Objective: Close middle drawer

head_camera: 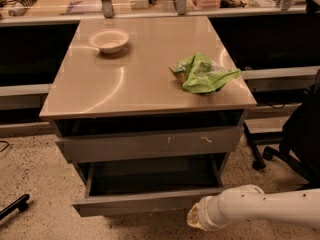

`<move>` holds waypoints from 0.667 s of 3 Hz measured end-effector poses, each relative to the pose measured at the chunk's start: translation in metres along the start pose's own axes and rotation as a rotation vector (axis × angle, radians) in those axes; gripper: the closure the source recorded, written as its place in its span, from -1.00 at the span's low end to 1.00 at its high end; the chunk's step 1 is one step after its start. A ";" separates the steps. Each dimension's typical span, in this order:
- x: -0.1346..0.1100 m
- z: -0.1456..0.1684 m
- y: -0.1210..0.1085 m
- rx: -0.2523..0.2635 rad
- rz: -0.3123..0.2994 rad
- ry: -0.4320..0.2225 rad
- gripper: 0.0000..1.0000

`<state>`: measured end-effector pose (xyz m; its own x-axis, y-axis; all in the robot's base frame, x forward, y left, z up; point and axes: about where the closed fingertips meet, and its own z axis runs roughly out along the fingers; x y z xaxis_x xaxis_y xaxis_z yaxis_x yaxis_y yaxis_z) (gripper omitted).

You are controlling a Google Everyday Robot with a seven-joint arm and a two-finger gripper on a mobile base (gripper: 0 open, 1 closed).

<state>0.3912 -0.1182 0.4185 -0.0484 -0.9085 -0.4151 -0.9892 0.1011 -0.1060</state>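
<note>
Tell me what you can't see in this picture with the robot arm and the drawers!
- Gripper, low in the camera view by the front of the middle drawer: whether it touches is unclear.
- Middle drawer's back part: hidden under the scratched drawer front above it.
- Bottom drawer: hidden behind the open middle drawer.
- Robot arm: cut off by the right edge.
- Green bag: print too small to read.

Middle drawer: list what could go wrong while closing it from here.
The end effector sits low by the right end of the middle drawer front; a push there may skew and jam it. Near the front's lower edge, it might slip underneath. The arm runs close to the black chair and could catch it.
</note>
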 end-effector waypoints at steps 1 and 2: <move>0.001 0.015 -0.014 0.017 -0.022 -0.045 1.00; -0.001 0.022 -0.029 0.041 -0.048 -0.081 1.00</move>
<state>0.4228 -0.1117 0.4021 0.0117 -0.8773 -0.4798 -0.9835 0.0764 -0.1637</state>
